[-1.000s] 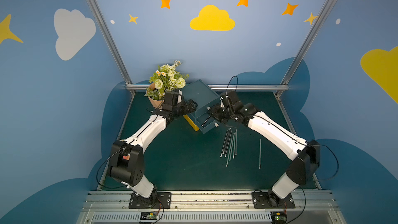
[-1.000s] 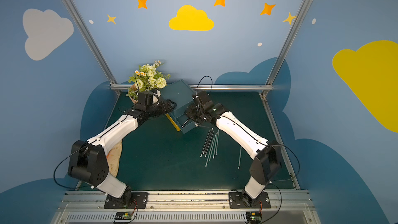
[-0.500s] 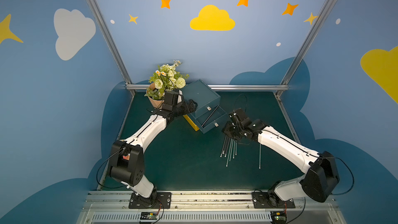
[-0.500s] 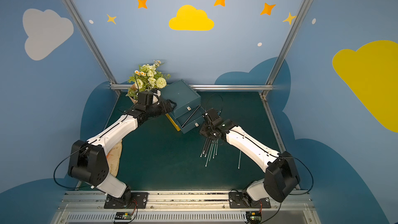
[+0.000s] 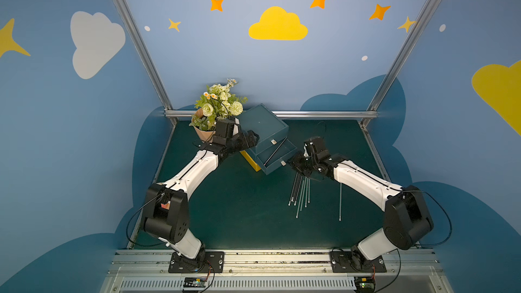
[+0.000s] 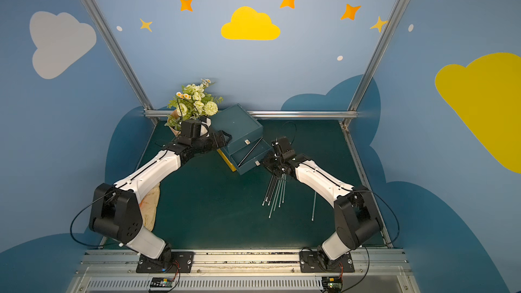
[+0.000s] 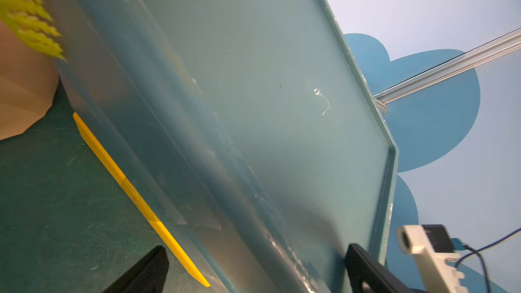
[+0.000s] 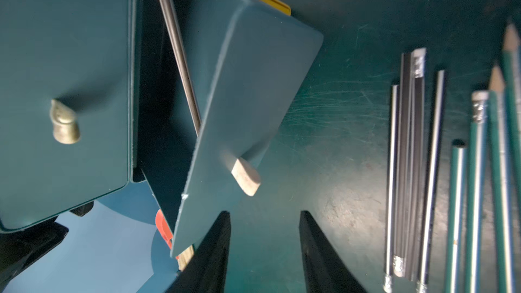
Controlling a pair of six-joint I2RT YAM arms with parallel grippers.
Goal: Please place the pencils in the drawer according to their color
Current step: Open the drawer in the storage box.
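Right of centre in a top view, the right pincer gapes empty beside the open drawer holding one dark pencil; the left pincer straddles the cabinet, grip unclear.

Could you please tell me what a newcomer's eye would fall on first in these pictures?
Probably the teal drawer chest at the back of the green table, one drawer pulled out with a dark pencil lying slantwise across it. Next, the loose pencils fanned on the table close by the open right claw.
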